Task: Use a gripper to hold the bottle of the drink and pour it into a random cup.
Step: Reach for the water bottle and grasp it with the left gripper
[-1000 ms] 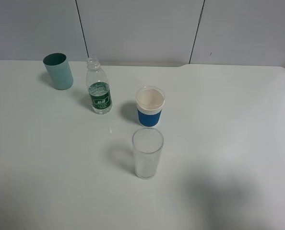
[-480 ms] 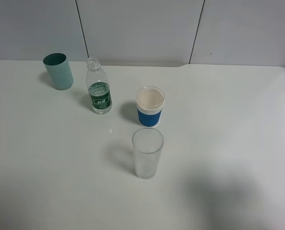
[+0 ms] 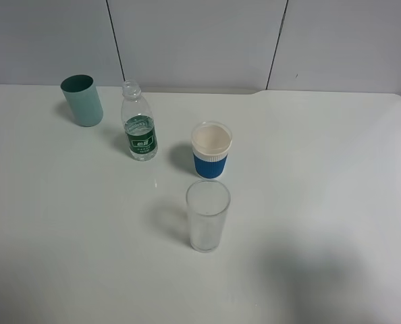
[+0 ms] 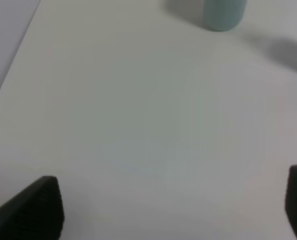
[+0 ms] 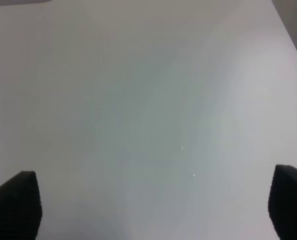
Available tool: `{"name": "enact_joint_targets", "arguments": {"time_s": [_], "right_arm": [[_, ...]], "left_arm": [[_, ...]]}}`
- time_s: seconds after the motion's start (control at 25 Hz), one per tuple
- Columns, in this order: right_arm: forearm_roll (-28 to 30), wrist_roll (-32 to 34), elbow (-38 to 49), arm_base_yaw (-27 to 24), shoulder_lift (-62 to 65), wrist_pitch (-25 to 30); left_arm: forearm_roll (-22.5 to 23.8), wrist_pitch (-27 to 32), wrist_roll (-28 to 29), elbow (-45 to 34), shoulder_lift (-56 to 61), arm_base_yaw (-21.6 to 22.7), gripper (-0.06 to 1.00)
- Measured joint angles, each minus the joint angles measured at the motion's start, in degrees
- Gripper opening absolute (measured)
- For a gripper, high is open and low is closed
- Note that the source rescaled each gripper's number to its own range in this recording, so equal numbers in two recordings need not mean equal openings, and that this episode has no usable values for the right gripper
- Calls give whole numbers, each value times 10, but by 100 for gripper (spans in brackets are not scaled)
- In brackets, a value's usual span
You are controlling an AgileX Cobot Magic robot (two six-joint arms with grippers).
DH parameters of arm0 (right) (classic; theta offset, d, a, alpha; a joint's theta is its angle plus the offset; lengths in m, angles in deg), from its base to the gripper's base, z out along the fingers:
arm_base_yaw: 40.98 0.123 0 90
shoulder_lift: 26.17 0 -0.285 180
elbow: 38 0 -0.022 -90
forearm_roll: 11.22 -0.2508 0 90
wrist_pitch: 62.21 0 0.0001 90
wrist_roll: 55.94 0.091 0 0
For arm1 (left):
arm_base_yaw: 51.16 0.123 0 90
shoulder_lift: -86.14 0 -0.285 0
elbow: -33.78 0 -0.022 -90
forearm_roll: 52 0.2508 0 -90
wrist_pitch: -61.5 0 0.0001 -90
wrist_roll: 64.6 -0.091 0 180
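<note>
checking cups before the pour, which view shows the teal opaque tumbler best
The exterior high view: the teal opaque tumbler shows whole and upright. The left wrist view cuts off all but its base; the right wrist view shows none of it.

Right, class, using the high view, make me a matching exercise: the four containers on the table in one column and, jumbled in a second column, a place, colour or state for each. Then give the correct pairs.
Column one:
1. teal tumbler
2. bottle of the drink
3. paper cup
4. clear glass

Column two:
a. nearest the camera, standing upright
b. white, with a blue sleeve around it
c. farthest left and farthest back
d. dark green label, no cap on its neck

Pairs: 1-c, 2-d, 3-b, 4-a.
</note>
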Motion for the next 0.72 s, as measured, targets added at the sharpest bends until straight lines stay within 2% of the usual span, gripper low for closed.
{"name": "enact_joint_targets", "arguments": {"time_s": [0.72], "right_arm": [[0,0,0,0,0,0]], "left_arm": [[0,0,0,0,0,0,80]]}}
